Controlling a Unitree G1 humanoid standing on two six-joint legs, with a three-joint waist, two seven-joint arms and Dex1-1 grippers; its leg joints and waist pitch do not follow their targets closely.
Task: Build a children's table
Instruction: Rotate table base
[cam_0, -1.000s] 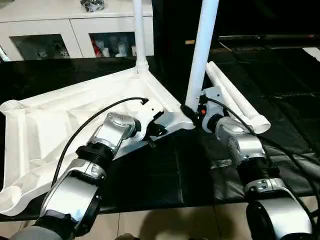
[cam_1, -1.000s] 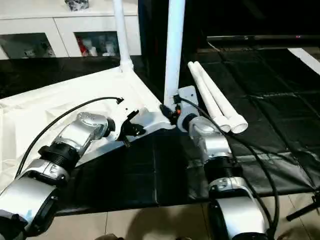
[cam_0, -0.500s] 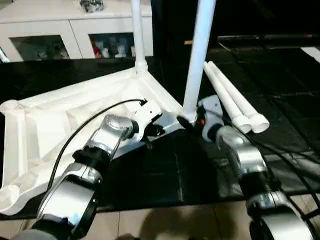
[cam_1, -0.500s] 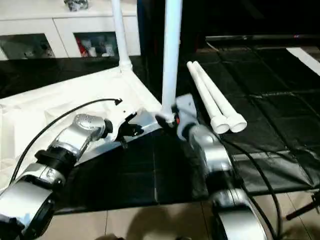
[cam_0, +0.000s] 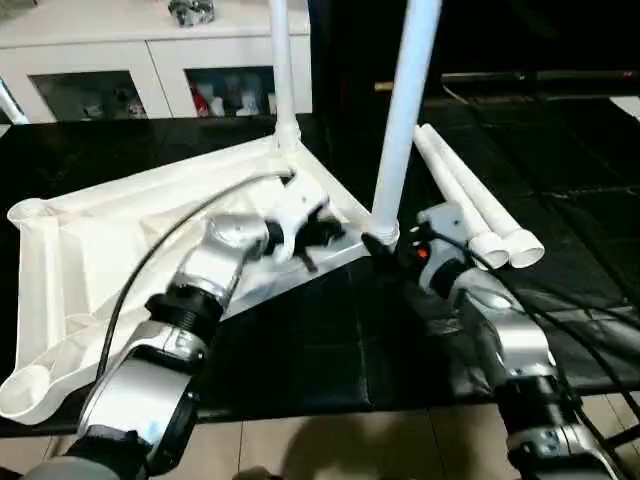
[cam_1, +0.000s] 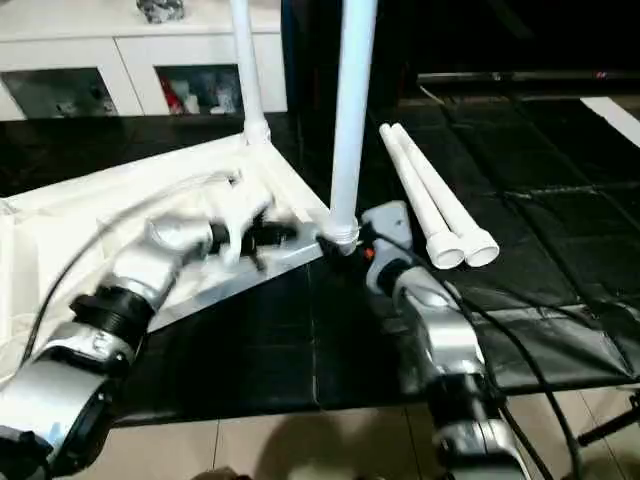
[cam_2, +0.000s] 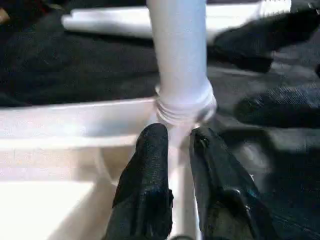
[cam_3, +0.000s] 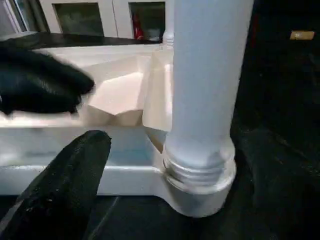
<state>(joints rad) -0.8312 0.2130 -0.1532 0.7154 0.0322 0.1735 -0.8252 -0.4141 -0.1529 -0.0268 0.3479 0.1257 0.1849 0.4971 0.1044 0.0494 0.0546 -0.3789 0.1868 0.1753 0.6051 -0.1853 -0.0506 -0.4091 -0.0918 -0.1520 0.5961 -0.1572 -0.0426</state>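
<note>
1. Landmark: the white plastic rectangular table top (cam_0: 120, 250) lies ribbed underside up on the black mat (cam_0: 330, 350). All places below are given relative to it.
2. Two long tapered round white legs stand upright in its corner sockets: the near-corner leg (cam_0: 405, 110) and the far-corner leg (cam_0: 282, 70).
3. Sockets as containers: the two on the robot's right end of the top each hold a leg. The left-end far socket (cam_0: 25, 212) and left-end near socket (cam_0: 28, 382) are empty.
4. Two loose white legs (cam_0: 470, 200) lie flat, side by side, on the mat just beyond the top's right end. Long axes run away from the robot, wide ends nearest it.
5. Right gripper (cam_0: 385, 245) sits at the base of the near-corner leg. In the right wrist view one black finger (cam_3: 65, 185) stands off to the side of the leg collar, so the jaws are spread wide and hold nothing.
6. Left gripper (cam_2: 177, 150) is over the top's rim beside the same socket. Its fingers are slightly parted, tips just short of the leg collar; whether they touch the rim I cannot tell.
7. Judgement: the right arm is nearer the loose legs; the empty sockets lie on the left arm's side.
</note>
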